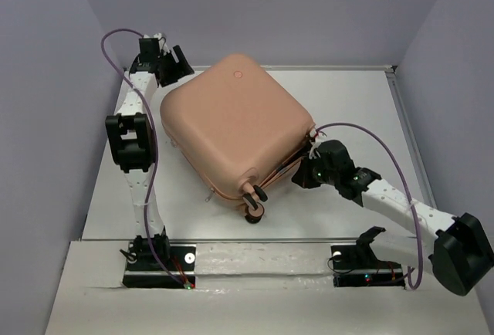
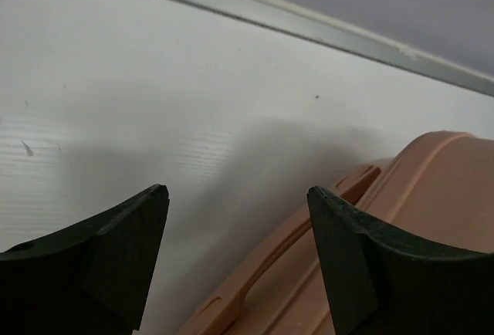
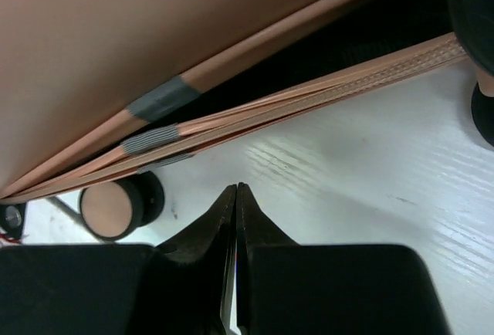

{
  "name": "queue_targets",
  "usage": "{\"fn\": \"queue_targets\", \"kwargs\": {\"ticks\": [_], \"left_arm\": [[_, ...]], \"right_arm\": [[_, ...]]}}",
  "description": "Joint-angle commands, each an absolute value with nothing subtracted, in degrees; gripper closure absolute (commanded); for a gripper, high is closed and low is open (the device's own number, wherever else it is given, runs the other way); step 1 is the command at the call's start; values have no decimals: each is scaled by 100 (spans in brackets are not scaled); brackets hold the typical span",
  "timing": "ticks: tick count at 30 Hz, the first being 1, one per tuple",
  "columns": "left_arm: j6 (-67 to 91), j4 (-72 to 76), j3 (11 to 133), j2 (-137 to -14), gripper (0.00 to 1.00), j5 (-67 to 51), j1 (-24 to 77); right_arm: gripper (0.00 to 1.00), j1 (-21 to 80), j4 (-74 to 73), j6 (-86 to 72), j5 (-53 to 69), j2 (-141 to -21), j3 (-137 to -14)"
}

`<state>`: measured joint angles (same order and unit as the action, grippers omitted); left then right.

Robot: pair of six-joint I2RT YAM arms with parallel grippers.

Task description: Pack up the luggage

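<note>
The peach-pink suitcase [image 1: 231, 130] lies flat in the middle of the table, lid down but the seam gaping slightly along its near right side. My left gripper [image 1: 174, 66] is open and empty at the suitcase's far left corner; the left wrist view shows its jaws [image 2: 238, 235] wide apart over the table beside the pink handle [image 2: 278, 262]. My right gripper [image 1: 302, 173] is shut and empty at the near right edge; the right wrist view shows its tips [image 3: 236, 190] together just below the zipper band [image 3: 309, 96], near a caster wheel [image 3: 116, 208].
Purple walls enclose the white table [image 1: 363, 111] on three sides. A raised rail [image 2: 309, 18] runs along the table's far edge. Two caster wheels [image 1: 253, 200] stick out at the suitcase's near corner. A purple cable [image 1: 386, 150] arcs over the right arm.
</note>
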<state>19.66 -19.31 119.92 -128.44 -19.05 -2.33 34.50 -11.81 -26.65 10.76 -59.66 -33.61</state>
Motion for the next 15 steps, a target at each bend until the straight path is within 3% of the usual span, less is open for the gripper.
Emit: {"fn": "queue_targets", "kwargs": {"ticks": [1, 9, 15], "left_arm": [[1951, -1549, 11289, -12648, 16, -2522, -202], [2618, 34, 8476, -11647, 16, -2277, -70], [3594, 1694, 5611, -10206, 20, -1996, -35]], "right_arm": [[93, 3454, -511, -2558, 511, -6493, -3858], [93, 3191, -150, -2285, 53, -7821, -5184], [93, 2953, 264, -2048, 807, -8754, -6695]]}}
